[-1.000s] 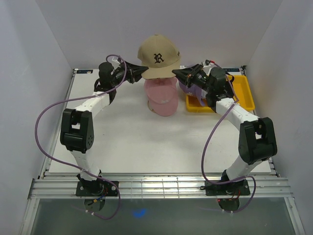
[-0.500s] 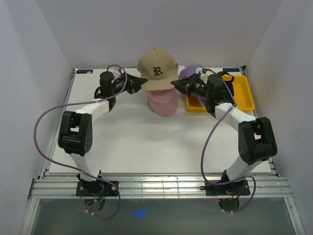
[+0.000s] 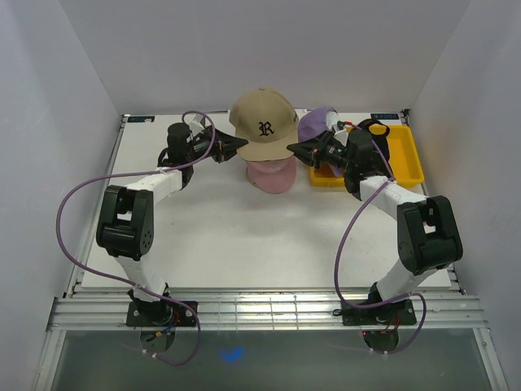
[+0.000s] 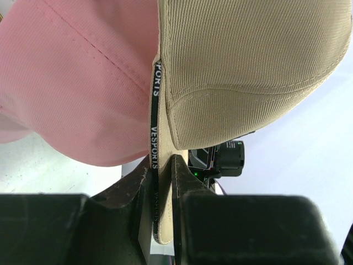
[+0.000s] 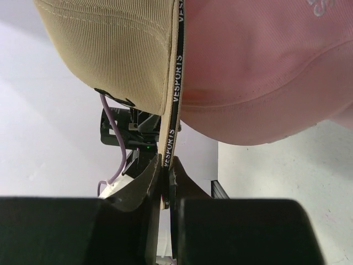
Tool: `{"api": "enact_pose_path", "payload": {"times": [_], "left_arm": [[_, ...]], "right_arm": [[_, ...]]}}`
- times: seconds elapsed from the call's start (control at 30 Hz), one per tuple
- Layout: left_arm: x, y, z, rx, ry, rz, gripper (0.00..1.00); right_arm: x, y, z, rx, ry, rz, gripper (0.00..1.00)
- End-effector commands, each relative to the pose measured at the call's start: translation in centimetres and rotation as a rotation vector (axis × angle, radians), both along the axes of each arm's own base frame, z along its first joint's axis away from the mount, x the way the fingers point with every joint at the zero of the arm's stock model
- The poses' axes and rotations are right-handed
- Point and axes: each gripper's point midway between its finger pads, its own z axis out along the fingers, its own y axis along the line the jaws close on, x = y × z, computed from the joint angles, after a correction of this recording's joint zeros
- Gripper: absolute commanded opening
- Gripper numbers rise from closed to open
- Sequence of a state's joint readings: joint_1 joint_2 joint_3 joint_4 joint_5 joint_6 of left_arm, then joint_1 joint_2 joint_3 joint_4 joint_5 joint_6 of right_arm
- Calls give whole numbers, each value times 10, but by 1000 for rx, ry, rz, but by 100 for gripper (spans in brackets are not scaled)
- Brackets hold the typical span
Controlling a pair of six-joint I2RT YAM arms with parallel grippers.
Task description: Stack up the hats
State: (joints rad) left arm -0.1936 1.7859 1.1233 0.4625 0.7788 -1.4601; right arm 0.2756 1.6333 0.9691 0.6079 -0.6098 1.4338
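Note:
A tan corduroy cap (image 3: 263,122) with a black "R" logo hangs between my two grippers, just over a pink cap (image 3: 273,173) that rests on the table at the back middle. My left gripper (image 3: 236,144) is shut on the tan cap's left edge (image 4: 161,182). My right gripper (image 3: 295,148) is shut on its right edge (image 5: 167,176). Both wrist views show the tan cap (image 4: 248,66) (image 5: 110,49) against the pink cap (image 4: 77,83) (image 5: 259,66). A purple cap (image 3: 313,124) lies behind my right gripper. A black cap shows at the back right, but no white cap.
A yellow tray (image 3: 403,155) sits at the back right beside the purple cap. White walls close in the table (image 3: 244,236) on three sides. Purple cables loop from both arms over the table's left and right parts.
Both grippers have come down with the tan cap. It has dropped from well above the pink cap to just over it, now covering most of the pink crown.

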Motion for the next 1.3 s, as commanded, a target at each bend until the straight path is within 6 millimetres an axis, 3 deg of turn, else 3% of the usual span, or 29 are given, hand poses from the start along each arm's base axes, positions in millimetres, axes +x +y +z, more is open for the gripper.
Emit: {"api": "enact_pose_path", "payload": {"times": [0.0,0.73,1.27], "left_arm": [[-21,-1,21,20,-107,-77,0],[-44,0,-21,54,-52,-138,1],[-50,1,-45,74,-1,-139,1]], "right_arm": [[5,-15,16,-23,-120,-36,8],[3,-37,-32,-94,-55,-61,8],[-6,-51,-88,-149,42,-78,8]]}}
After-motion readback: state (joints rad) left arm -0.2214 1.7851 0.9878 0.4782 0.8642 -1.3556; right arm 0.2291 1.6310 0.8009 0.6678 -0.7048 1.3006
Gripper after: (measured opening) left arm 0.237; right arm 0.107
